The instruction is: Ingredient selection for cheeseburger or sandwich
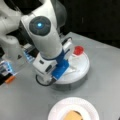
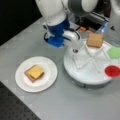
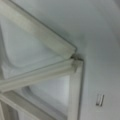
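Claw [image 2: 74, 50] down low over the round white divided tray [image 2: 82, 72], right at its near-left rim in a front view, tip close to the white divider ribs [image 2: 91, 58]; whether it's wide or narrow, I cannot tell, the arm's body covers the tips. Wrist view shows only those pale ribs [image 3: 42, 72] meeting at a corner, nothing between them. Past the claw toward a front view's right, a tan toast square [image 2: 95, 39] sits in a tray compartment, with the green lettuce piece [image 2: 114, 52] further right and the red round disc [image 2: 112, 71] below that. Off to the claw's left and lower on the grey worktop [image 2: 62, 102], the white plate [image 2: 22, 82] carries the sandwich [image 2: 35, 73] so far: toast underneath, yellow cheese square [image 2: 35, 71] on top. Same plate [image 1: 57, 110] shows in a front view, at the bottom.
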Robot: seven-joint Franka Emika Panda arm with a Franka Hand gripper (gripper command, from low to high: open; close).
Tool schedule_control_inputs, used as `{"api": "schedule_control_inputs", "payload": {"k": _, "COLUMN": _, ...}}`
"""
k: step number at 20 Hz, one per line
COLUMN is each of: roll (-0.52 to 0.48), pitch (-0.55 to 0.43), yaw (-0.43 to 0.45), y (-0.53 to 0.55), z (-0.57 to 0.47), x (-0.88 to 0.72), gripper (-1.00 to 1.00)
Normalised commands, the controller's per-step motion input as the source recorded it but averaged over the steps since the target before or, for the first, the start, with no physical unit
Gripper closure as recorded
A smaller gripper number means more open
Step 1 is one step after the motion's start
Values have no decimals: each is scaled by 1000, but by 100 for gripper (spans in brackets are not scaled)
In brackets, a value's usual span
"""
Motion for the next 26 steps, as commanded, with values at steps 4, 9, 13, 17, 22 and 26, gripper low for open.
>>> {"api": "schedule_control_inputs", "payload": {"k": 4, "roll": -275, "pitch": -183, "yaw": -16, "y": 357, "z": -84, "x": -476, "gripper": -100}}
{"api": "schedule_control_inputs", "payload": {"k": 9, "roll": -229, "pitch": -202, "yaw": -29, "y": 280, "z": -109, "x": -387, "gripper": -100}}
{"api": "schedule_control_inputs", "payload": {"k": 13, "roll": -197, "pitch": -207, "yaw": -58, "y": 249, "z": -144, "x": -276, "gripper": -100}}
{"api": "schedule_control_inputs", "payload": {"k": 17, "roll": -157, "pitch": -198, "yaw": -70, "y": 271, "z": -157, "x": -229, "gripper": -100}}
{"api": "schedule_control_inputs", "payload": {"k": 22, "roll": -133, "pitch": -215, "yaw": -79, "y": 312, "z": -195, "x": -231, "gripper": -100}}
{"api": "schedule_control_inputs", "payload": {"k": 26, "roll": -91, "pitch": -221, "yaw": -74, "y": 248, "z": -170, "x": -226, "gripper": -100}}
